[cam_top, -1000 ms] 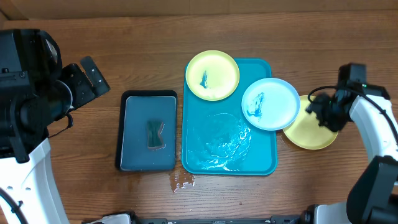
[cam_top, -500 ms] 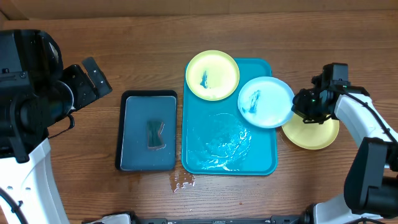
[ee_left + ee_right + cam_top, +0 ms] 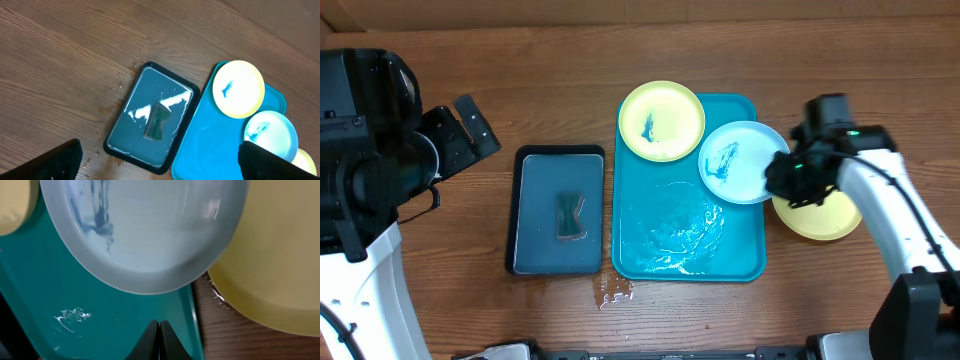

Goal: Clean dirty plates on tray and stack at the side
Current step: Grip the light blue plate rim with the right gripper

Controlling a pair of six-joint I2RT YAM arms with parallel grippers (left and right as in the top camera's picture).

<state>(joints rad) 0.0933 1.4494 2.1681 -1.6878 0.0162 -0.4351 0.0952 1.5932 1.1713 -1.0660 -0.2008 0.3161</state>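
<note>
The teal tray (image 3: pixel 670 255) holds a yellow-green plate (image 3: pixel 661 120) with a dark smear at its back left, and a light blue smeared plate (image 3: pixel 738 160) that overhangs its right rim. A second yellow-green plate (image 3: pixel 825 218) lies on the table to the right, partly under the blue one. My right gripper (image 3: pixel 786 178) is shut on nothing at the blue plate's right rim. In the right wrist view its closed tips (image 3: pixel 158 326) sit just below that blue plate (image 3: pixel 145 225), over the tray's right edge (image 3: pixel 192 315). My left gripper (image 3: pixel 472 120) is open, raised at the far left.
A smaller black tray (image 3: pixel 525 235) with a dark sponge (image 3: pixel 570 217) in water sits left of the teal tray. Water is pooled on the teal tray's floor (image 3: pixel 685 225), and a small spill (image 3: pixel 613 292) wets the table at its front left corner.
My right gripper closed and moved left from over the side plate to the blue plate's rim. The blue plate shifted slightly left. The left arm stayed still.
</note>
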